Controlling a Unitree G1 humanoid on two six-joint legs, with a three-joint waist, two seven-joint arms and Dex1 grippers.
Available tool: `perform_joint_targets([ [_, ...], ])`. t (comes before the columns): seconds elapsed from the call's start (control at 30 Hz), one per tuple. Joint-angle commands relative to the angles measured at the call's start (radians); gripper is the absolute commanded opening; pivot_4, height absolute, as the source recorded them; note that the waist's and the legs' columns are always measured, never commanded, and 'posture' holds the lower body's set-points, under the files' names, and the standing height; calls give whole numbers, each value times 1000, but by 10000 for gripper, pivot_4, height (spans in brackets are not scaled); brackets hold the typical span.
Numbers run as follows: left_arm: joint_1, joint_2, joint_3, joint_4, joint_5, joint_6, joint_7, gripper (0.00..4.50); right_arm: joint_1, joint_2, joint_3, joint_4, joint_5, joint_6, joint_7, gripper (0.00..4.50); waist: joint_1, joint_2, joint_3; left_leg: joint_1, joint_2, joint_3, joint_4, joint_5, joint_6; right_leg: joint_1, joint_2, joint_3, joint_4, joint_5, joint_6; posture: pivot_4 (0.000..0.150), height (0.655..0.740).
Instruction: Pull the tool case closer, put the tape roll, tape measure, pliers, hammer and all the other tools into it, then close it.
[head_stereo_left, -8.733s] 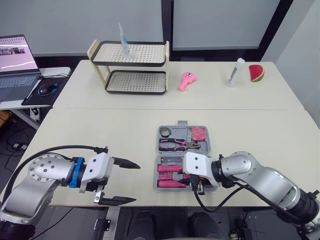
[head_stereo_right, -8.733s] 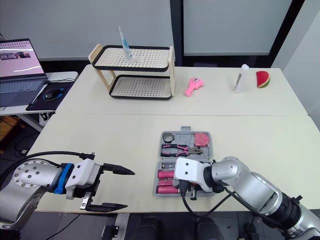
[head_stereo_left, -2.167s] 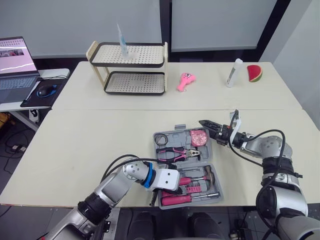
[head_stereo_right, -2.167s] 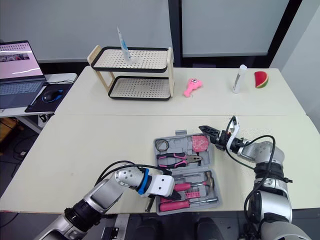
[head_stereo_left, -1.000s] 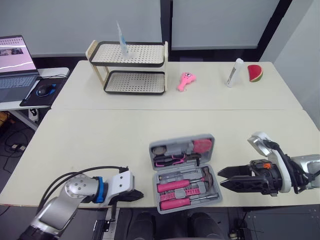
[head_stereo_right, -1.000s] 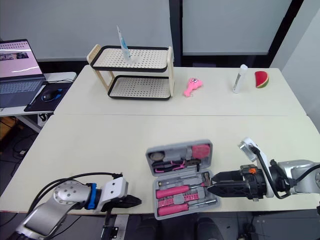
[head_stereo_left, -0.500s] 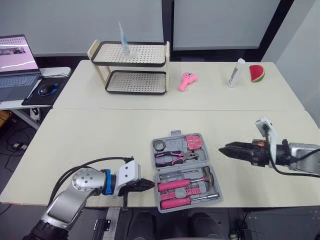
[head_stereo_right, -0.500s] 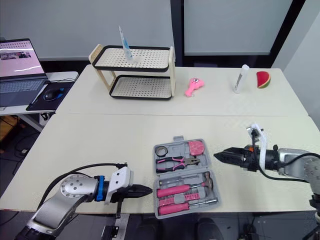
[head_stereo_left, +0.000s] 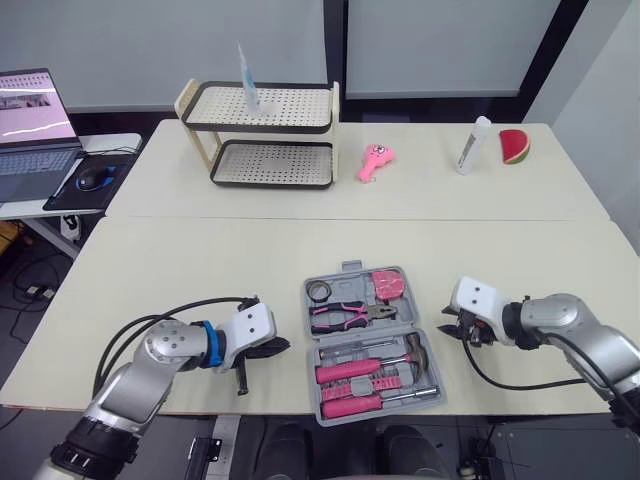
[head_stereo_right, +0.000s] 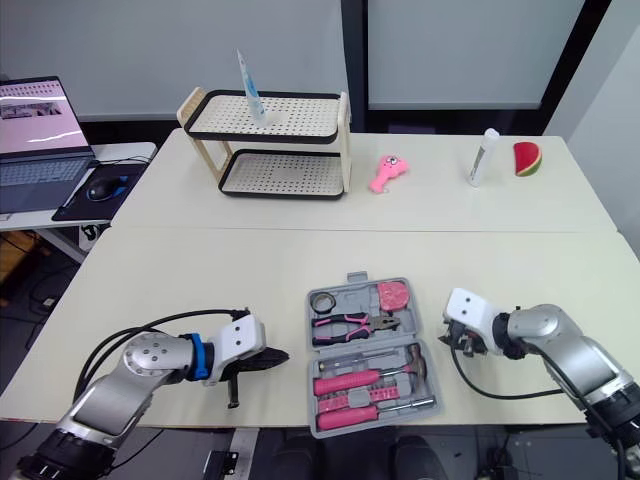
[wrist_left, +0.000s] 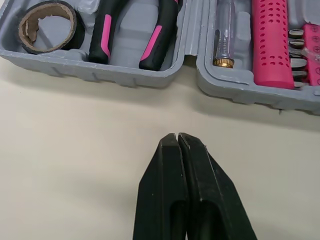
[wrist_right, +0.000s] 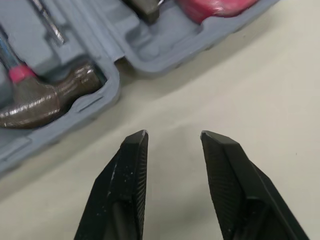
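Grey plastic tool case (head_stereo_left: 362, 334) lies open, pink-handled tools (head_stereo_left: 350, 372) inside; left fingers (wrist_left: 165, 170) pressed together, right fingers (wrist_right: 132, 165) spread.

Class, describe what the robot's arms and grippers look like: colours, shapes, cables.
Both arms are rounded silver metal with a white wrist block and looping black cable. The left arm adds a blue ring. The left gripper and right gripper each have two tapered black fingers.

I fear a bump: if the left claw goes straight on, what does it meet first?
Likely the side wall of the tool case, near its hinge; the left claw is shut.
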Motion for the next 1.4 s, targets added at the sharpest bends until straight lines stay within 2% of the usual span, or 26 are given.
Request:
perform_joint_targets([
  [0.03,-29,-26,-26,-21,22,40,29,0,-24,6,0,11,-66,-86,45,10566,0,0,0,0,0,0,0,0,0,0,0,0,0,0,0,1500,7400],
  [0.3,-73,-92,-88,-16,65,88,72,0,-62,90,20,66,-154,-141,88,154,-1,0,0,0,0,0,0,0,0,0,0,0,1,0,0,1500,7400],
  [0.67,-127,-166,-156,19,106,97,95,0,-91,168,42,65,-236,-135,150,154,5,0,0,0,0,0,3,0,-1,1,0,0,2,0,0,1500,7400],
  [1.13,-288,-298,-240,215,155,-25,35,0,3,130,-50,-92,-234,48,149,154,33,1,0,0,-2,-1,11,0,0,2,-1,-1,7,0,0,1500,7400],
  [1.4,-285,-301,-259,233,155,-39,-31,0,14,134,-61,-120,-230,92,148,154,31,1,-1,0,-2,-1,11,0,0,2,-1,0,8,0,0,1500,7400],
])
